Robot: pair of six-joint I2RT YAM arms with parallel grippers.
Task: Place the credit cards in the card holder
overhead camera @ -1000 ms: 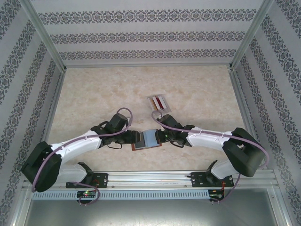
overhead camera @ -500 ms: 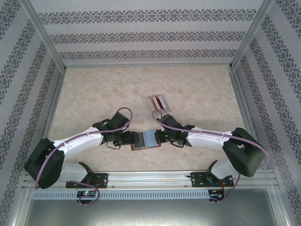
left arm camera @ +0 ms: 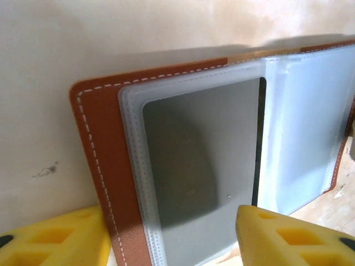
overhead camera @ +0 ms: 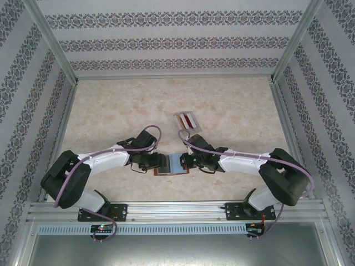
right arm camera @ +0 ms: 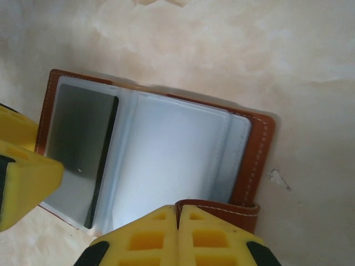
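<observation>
On the table, the open card holder contains a grey card; left gripper wide, right gripper closed.

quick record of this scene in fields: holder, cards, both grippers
card holder: open flat on the table, clear sleeves up
grey card: in a sleeve on the page by the left gripper
other page: sleeve looks empty
left gripper: open, fingers astride the holder's edge
right gripper: shut, tips at the clasp tab
tray: beyond the holder, with cards in it
</observation>
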